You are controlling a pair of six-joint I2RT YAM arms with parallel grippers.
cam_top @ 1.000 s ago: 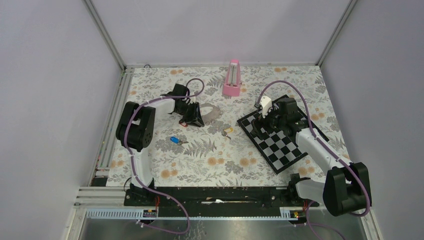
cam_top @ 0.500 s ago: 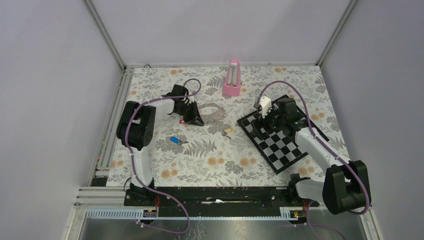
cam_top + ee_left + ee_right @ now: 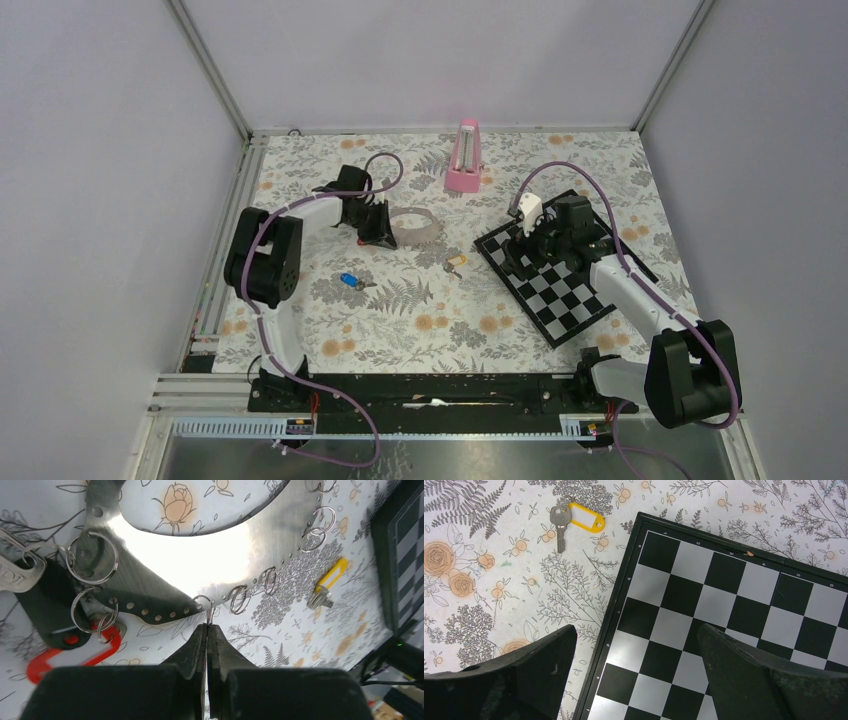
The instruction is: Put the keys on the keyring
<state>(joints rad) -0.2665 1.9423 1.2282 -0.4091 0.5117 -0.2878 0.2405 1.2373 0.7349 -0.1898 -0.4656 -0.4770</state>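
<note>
The keyring [image 3: 200, 565] is a shiny flat strap loop with holes and several small silver rings, with a red piece [image 3: 50, 662] at its left end. My left gripper [image 3: 206, 625] is shut on one small ring [image 3: 204, 601] at the strap's near edge. From above, the left gripper [image 3: 379, 233] sits at the left end of the keyring [image 3: 418, 226]. The blue key [image 3: 349, 280] lies on the cloth nearer the arm's base. The yellow key [image 3: 456, 261] [image 3: 574, 517] lies between the keyring and the board. My right gripper [image 3: 636, 645] hangs open over the board's edge, holding nothing.
A black and white chessboard [image 3: 560, 285] [image 3: 734, 610] lies at the right under the right arm. A pink metronome-like block [image 3: 464, 157] stands at the back centre. A black fob [image 3: 47, 605] and a silver key [image 3: 12, 575] hang on the keyring's left end.
My left gripper has closed fully onto a small ring and shifted slightly back and left, drawing the strap along. The right arm has not moved.
</note>
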